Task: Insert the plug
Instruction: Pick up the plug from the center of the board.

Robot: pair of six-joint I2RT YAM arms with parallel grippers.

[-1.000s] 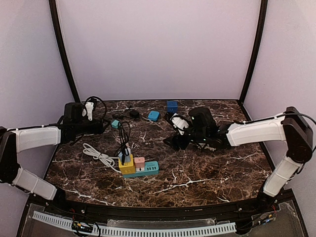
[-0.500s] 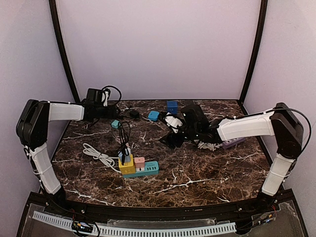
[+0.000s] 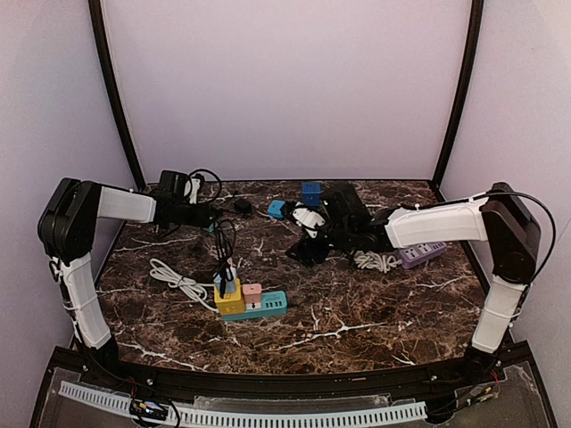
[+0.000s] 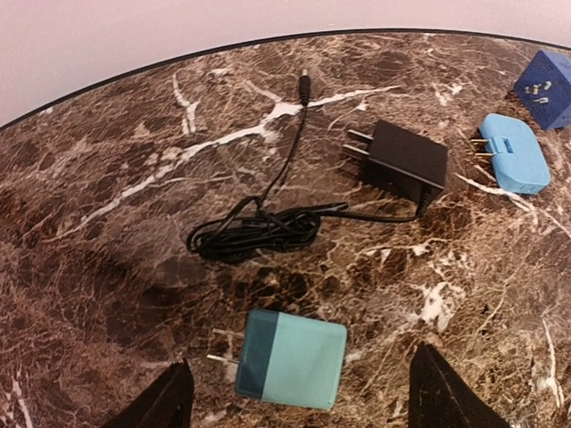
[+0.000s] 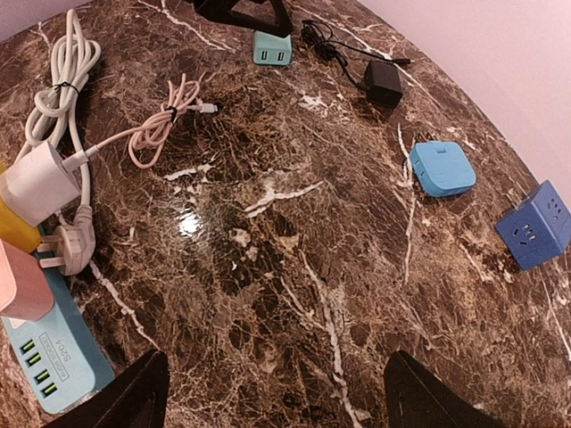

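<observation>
The teal two-prong plug (image 4: 290,358) lies bottom centre in the left wrist view between the left gripper's (image 4: 299,401) spread, empty fingers; closing off-centre could skid it sideways, misaligning the prongs for the power strip (image 3: 268,305), while the right gripper (image 5: 281,401) gapes empty too.

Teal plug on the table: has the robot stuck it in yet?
Not yet. The long teal power strip already carries a yellow block and a pink block. The left pincer hangs open over the two-tone teal plug, which lies flat on the marble, ungripped. The right pincer is open and empty. Left to do: grab it, carry it to the strip, push it in.
</observation>
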